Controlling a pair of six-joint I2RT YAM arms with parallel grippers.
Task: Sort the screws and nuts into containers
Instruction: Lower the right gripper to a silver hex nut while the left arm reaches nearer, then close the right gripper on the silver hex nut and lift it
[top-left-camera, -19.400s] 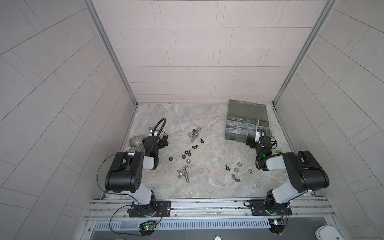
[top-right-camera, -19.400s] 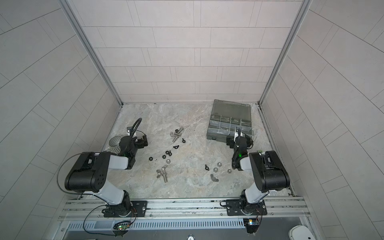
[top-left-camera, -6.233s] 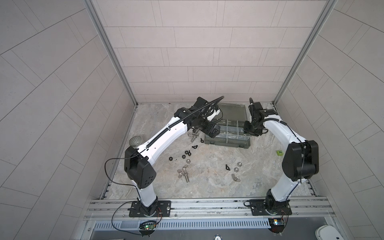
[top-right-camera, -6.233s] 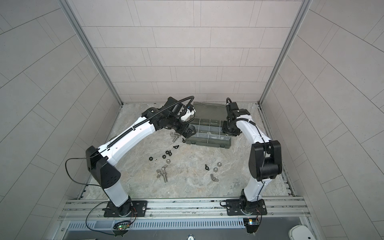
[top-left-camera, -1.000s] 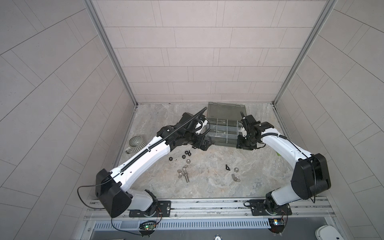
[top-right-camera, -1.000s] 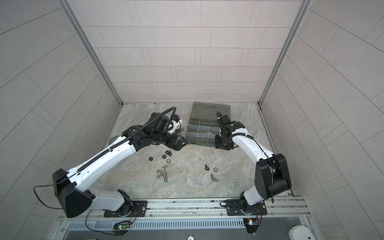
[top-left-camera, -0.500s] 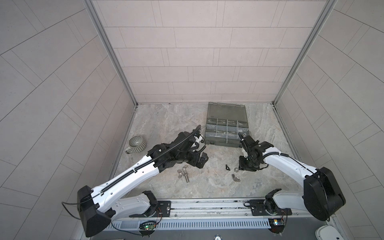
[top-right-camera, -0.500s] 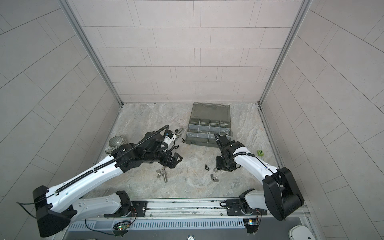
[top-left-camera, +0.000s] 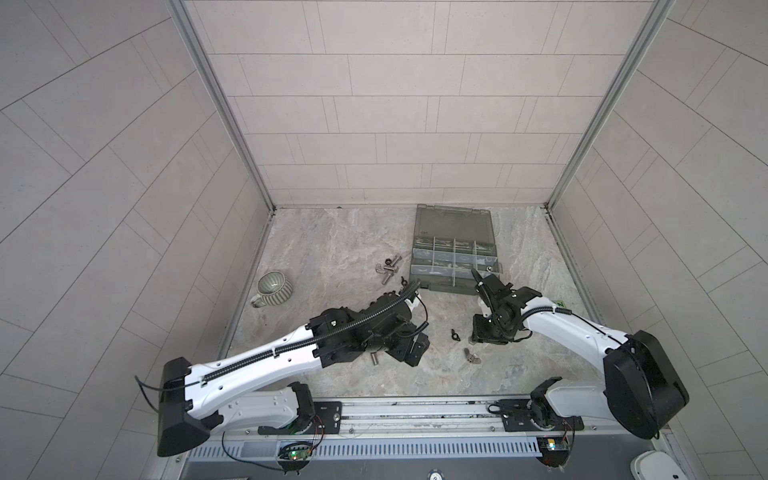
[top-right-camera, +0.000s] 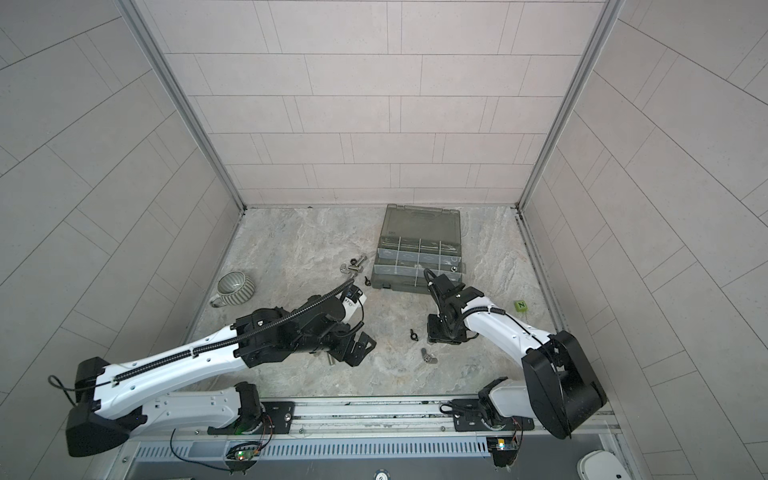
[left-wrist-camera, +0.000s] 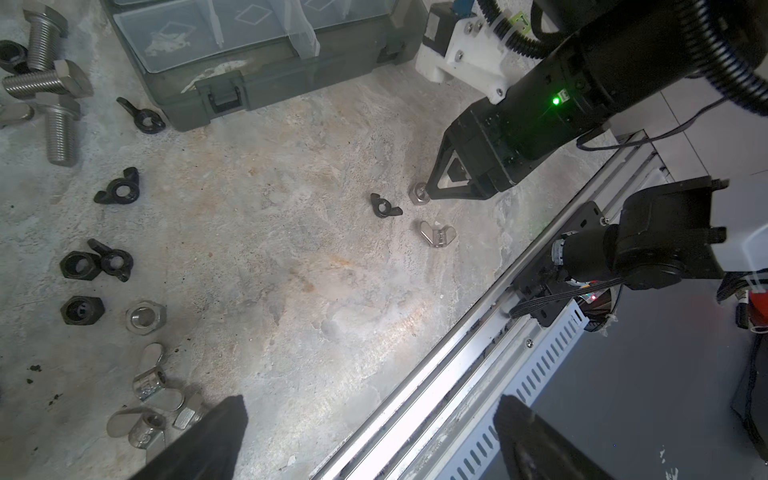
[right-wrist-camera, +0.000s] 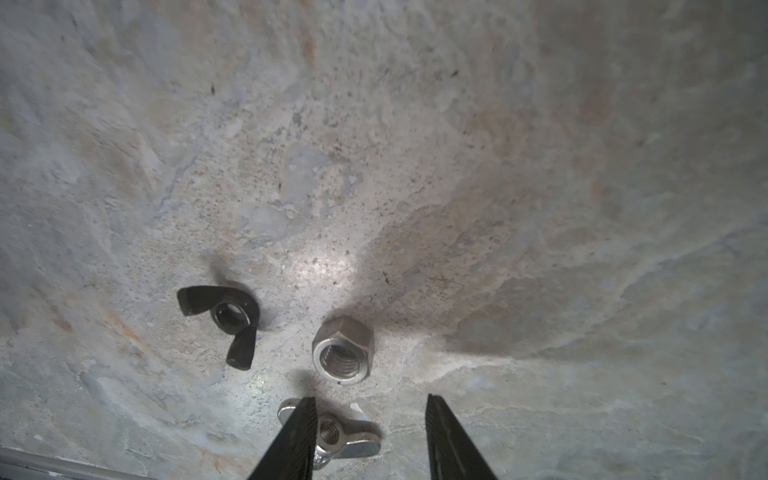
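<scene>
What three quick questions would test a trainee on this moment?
1. True or false: the lid of the organizer box is open.
2. The silver hex nut by the right tool lies: A on the table; B in the organizer box; C clamped in the right tool.
3. What does the left tool hold?
Key: 1 true; 2 A; 3 nothing, it is open and empty.

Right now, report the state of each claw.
Left claw: open wide, holding nothing.
Right claw: partly open, holding nothing, tips near the silver hex nut.
</scene>
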